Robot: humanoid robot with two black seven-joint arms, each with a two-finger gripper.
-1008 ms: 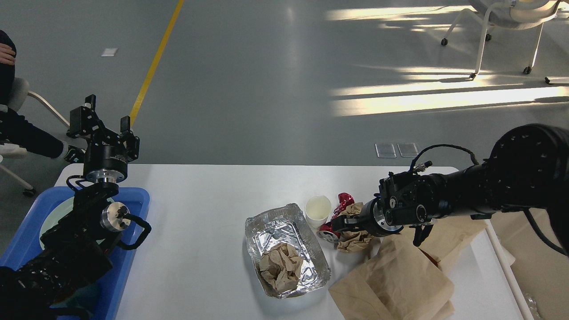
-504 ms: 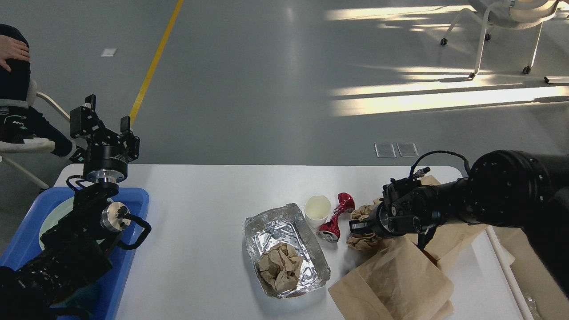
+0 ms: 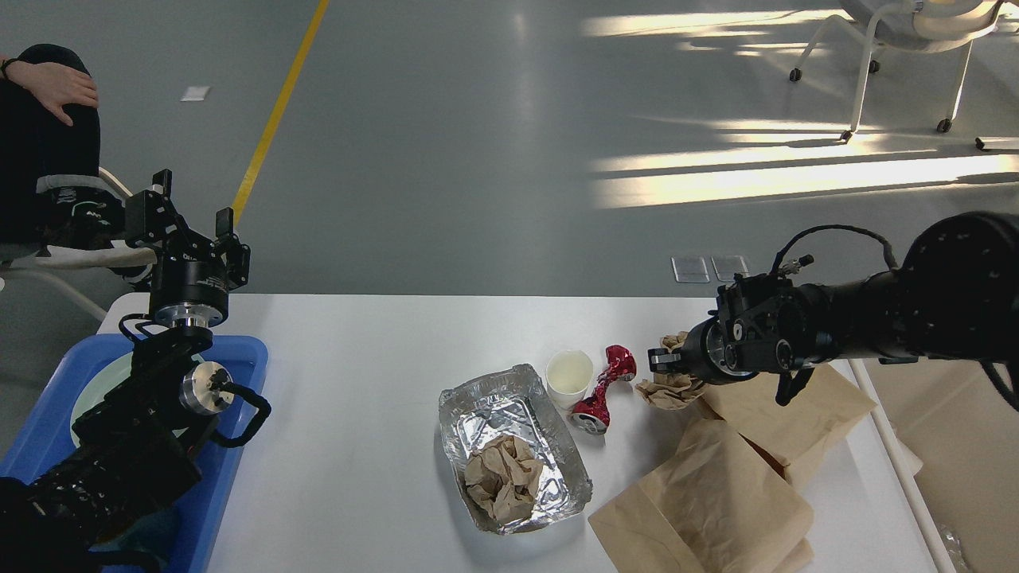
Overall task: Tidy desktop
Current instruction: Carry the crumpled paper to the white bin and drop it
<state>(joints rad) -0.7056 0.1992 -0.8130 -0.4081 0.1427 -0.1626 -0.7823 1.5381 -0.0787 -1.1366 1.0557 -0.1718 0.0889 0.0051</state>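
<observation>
The right gripper (image 3: 662, 360) is clenched on a crumpled brown paper wad (image 3: 671, 387), which appears lifted just off the desktop (image 3: 358, 446), right of the foil tray (image 3: 509, 446). To do this well, I judge it should keep its grasp firm and carry the wad high, since the crushed red can (image 3: 602, 390) and paper cup (image 3: 569, 376) stand between it and the foil tray. The brown paper bags (image 3: 716, 493) crowd the desktop right of the foil tray; left of it lies open room. The left gripper (image 3: 191, 219) hangs released, well left of the foil tray, above the blue tray (image 3: 239, 358).
</observation>
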